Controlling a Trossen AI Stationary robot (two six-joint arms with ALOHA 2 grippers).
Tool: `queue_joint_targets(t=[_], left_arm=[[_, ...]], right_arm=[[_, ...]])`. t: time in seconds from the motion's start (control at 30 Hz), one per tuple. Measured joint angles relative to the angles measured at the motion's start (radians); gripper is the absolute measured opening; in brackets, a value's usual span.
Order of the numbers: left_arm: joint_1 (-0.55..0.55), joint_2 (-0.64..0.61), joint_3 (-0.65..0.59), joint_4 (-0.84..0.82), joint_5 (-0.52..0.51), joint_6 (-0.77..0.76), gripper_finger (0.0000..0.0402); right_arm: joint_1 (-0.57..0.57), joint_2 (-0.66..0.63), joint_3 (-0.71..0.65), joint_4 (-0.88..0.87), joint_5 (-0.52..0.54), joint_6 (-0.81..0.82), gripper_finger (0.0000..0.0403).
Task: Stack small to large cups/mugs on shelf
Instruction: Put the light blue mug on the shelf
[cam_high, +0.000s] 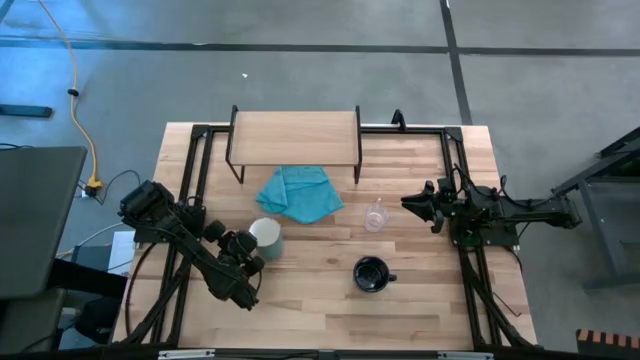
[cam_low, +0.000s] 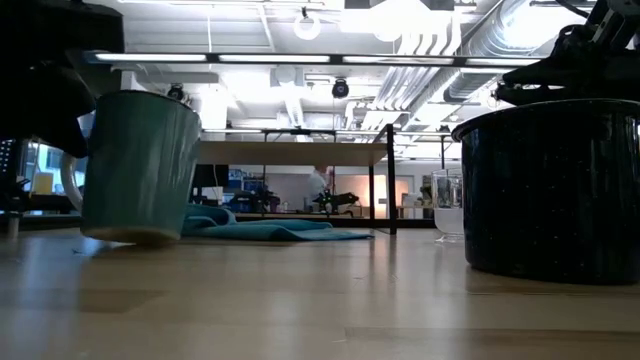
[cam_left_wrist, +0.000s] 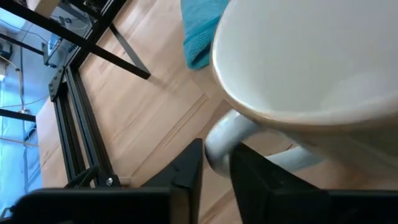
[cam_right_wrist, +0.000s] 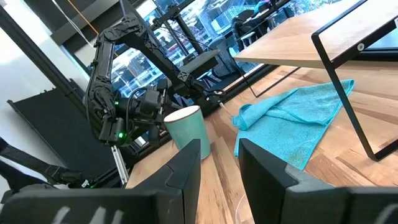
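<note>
The pale green mug (cam_high: 267, 238) is at the table's left middle, leaning slightly in the low view (cam_low: 138, 165), its base at the tabletop. My left gripper (cam_high: 247, 255) is at its handle on the near-left side, slightly open. The black mug (cam_high: 371, 274) stands upright on the table near the middle front. The clear glass cup (cam_high: 376, 216) stands behind it. The wooden shelf (cam_high: 294, 137) stands on black legs at the far edge. My right gripper (cam_high: 420, 205) waits open at the right, level, touching nothing. My left gripper has the pale mug's handle (cam_left_wrist: 217, 142) between its two fingers (cam_left_wrist: 186, 177), at the handle's outer curve. The fingers slant down at it from the table's near-left side. The mug leans a little, its open mouth up and its base low at the table.
A teal cloth (cam_high: 300, 193) lies crumpled on the table just in front of the shelf, between the pale mug and the glass cup. Black frame rails (cam_high: 190, 180) run along both sides of the table. Bare wood lies along the near edge.
</note>
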Motion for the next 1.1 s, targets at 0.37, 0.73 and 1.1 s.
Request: queue_joint_targets(t=[0.37, 0.73, 1.1], left_arm=[[0.000, 0.000, 0.000, 0.000, 0.029, -0.012, 0.0168], [0.000, 0.000, 0.000, 0.048, 0.035, -0.010, 0.0170], [0.000, 0.000, 0.019, 0.244, 0.004, 0.058, 0.0170]], right_arm=[[0.000, 0.000, 0.000, 0.000, 0.000, 0.000, 0.0101], [0.000, 0.000, 0.000, 0.000, 0.000, 0.000, 0.0101], [0.000, 0.000, 0.000, 0.000, 0.000, -0.001, 0.0101]])
